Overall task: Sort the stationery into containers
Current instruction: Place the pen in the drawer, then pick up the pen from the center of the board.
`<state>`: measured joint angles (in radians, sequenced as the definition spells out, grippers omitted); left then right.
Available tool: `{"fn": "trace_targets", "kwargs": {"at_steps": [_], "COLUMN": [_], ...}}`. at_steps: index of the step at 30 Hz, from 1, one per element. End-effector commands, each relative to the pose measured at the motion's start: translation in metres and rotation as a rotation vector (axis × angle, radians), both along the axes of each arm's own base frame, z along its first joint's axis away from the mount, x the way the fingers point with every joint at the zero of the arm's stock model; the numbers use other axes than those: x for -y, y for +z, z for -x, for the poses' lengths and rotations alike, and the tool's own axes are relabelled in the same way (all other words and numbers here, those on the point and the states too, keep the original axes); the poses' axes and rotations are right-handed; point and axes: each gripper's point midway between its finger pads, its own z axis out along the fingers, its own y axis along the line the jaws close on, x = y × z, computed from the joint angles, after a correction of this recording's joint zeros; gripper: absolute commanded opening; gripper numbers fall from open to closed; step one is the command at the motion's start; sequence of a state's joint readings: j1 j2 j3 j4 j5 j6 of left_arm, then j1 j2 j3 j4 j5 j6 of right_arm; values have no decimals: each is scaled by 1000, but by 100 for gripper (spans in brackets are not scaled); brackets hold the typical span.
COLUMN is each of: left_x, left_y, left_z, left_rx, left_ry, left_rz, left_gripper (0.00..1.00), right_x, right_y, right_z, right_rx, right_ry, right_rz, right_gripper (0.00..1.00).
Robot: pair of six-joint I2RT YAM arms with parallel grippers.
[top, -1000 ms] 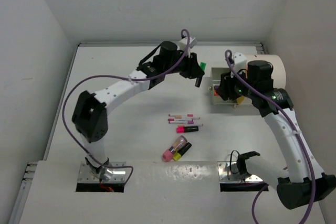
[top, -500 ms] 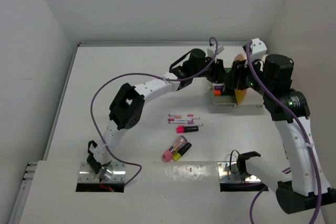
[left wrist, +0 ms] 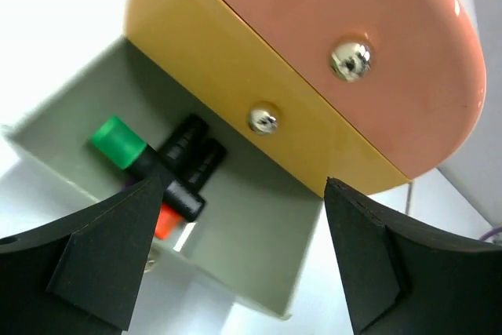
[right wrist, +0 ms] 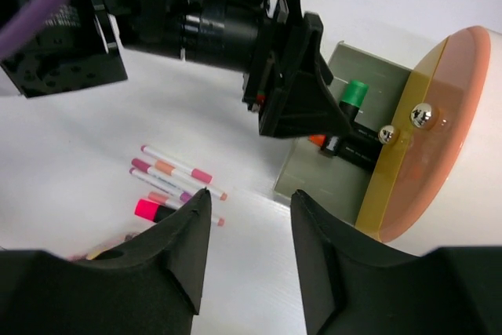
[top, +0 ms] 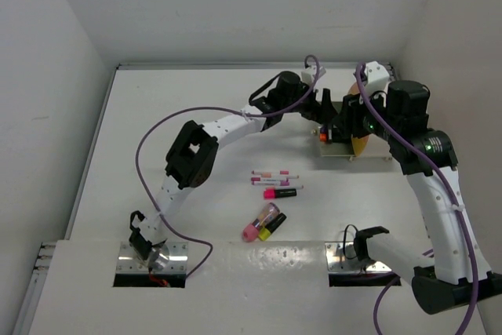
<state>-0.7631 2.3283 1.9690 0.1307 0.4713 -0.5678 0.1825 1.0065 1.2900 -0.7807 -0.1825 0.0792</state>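
Left gripper has swung right to the drum. It gripped the green highlighter a second ago and now stands wide open above the drawer, with the highlighter lying inside. Right gripper hovers nearby, fingers apart, empty. Remaining pens lie crosswise, toward the bases from both grippers, the left probably slightly nearer.
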Motion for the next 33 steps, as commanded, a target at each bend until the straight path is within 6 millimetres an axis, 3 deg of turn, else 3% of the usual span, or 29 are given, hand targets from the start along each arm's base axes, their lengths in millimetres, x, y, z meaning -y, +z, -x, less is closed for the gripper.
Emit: {"fn": "trace_targets", "kwargs": {"at_steps": [1,3,4,5,6,7,8,9,10,11,12,13,15,18,21,24,27,33], "left_x": [-20,-51,-69,-98,-118,-151,-166,-183,-206,-217,-227,-242,-264,-288,-321,-334,-333,-332], "left_y": [83,97,113,118,118,127,133,123,133,131,121,125,105,79,61,53,49,46], "left_z": [-21,-43,-45,-65,-71,-82,-84,-82,-83,-80,-71,-64,-46,-17,-5,5,10,-3], "left_rx": [192,206,214,215,212,211,217,205,217,211,193,190,146,68,-13,-50,-67,-91], "left_ry": [28,95,124,181,201,250,265,256,274,271,245,249,217,173,210,229,217,224], "left_rz": [70,55,58,45,9,-21,-43,-112,-130,-156,-208,-234,-338,-414,-405,-379,-368,-353], "left_gripper": [91,91,91,90,90,90,90,90,91,91,92,93,93,93,93,93,92,91], "right_x": [2,-2,-4,-6,-13,-24,-30,-37,-45,-49,-52,-61,-74,-89,-104,-110,-111,-93], "right_y": [14,16,13,9,2,-13,-22,-42,-59,-72,-89,-105,-133,-170,-202,-225,-240,-272], "right_z": [-4,-2,0,2,2,15,19,18,28,29,32,30,30,46,56,63,67,81], "right_rx": [57,61,46,47,18,-40,-74,-143,-187,-216,-256,-276,-287,-345,-400,-459,-505,-625], "right_ry": [-5,30,58,120,186,308,367,420,505,536,568,605,656,749,816,842,844,818], "right_rz": [-5,5,13,61,78,120,146,180,253,293,337,400,466,523,545,570,588,628], "right_gripper": [43,41,38,35,34,33,32,32,30,29,28,28,28,27,23,26,26,33]}}
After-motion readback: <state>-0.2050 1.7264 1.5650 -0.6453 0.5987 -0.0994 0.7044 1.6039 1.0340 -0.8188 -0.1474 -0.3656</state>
